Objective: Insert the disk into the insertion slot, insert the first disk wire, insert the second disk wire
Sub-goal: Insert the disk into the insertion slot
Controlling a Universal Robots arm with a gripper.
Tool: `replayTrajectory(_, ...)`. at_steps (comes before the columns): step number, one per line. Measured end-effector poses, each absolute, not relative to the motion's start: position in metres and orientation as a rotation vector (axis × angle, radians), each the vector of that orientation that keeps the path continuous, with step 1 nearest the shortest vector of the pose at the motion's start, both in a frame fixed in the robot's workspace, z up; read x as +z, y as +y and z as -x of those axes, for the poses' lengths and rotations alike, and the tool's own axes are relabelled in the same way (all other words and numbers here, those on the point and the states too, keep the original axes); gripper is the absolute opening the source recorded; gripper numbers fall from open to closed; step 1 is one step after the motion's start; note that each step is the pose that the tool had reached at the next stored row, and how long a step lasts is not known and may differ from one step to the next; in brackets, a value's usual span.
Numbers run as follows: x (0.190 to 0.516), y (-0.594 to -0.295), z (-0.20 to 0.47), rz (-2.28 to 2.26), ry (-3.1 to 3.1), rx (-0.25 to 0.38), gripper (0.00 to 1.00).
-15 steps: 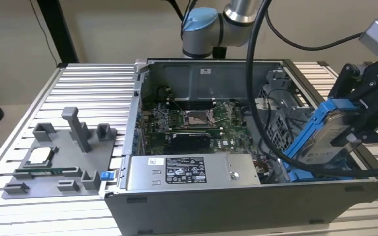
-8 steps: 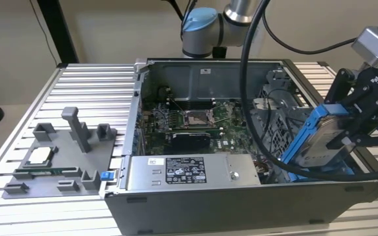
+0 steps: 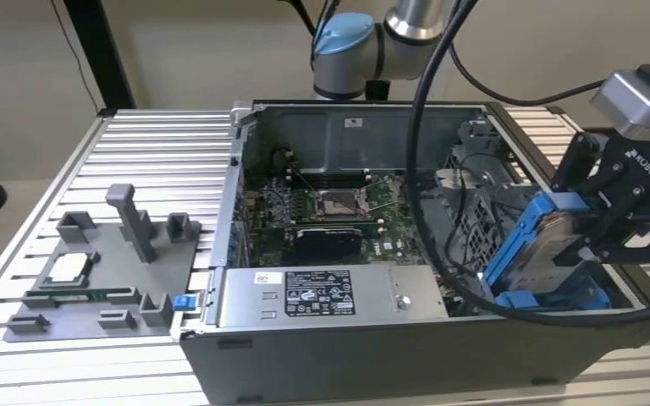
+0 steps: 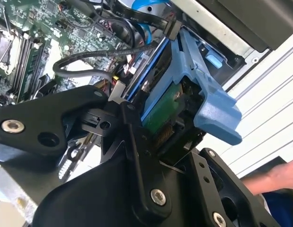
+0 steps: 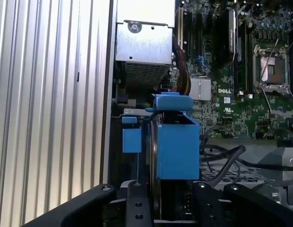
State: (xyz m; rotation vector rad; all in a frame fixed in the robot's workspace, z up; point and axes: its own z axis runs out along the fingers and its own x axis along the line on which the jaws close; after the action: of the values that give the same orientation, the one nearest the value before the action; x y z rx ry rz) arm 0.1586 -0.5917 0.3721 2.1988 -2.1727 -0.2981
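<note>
The near wall of an open computer case (image 3: 415, 355) stands closest in the exterior view, set on a ribbed metal table (image 3: 133, 144). Just behind that wall lies a grey power box (image 3: 325, 296) with a white label, and beyond it the green main board (image 3: 325, 222). Beside the case, on the exterior view's left, a grey tray (image 3: 88, 279) holds a few small parts. Bare ribbed table runs around it out to the edges.

At the case's corner on the exterior view's right, the gripper (image 3: 582, 238) is clamped on the disk (image 3: 534, 245). In the first wrist view its black fingers (image 5: 137, 203) press on either side of the disk's blue frame. The disk is tilted, with its lower end down at the insertion slot (image 3: 562, 298), among the blue rails by the case wall. How far in it sits cannot be told.

Room there is tight. A thick black cable (image 3: 415, 169) drops from the arm, loops past the disk and runs out over the case's edge, and thinner wires (image 4: 84, 71) lie close to the disk in the second wrist view. Outside the case wall on that side the ribbed table lies open, and a person's hand (image 4: 281, 175) shows past it.

The arm's base (image 3: 354, 51) stands behind the case at the table's far side. The wrist hangs above the case's edge on the exterior view's right. A pale wall and a black post (image 3: 99, 51) lie farthest back.
</note>
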Motion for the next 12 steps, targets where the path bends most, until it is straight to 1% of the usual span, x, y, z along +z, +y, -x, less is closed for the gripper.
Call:
replayTrajectory(5, 0.364, -0.592, -0.158, -2.199, -2.173, -0.3, 0.0)
replayTrajectory(6, 0.364, -0.592, -0.158, -2.199, -2.173, -0.299, 1.0)
replayTrajectory(12, 0.376, -0.592, -0.158, -2.198, -2.172, -0.302, 1.0)
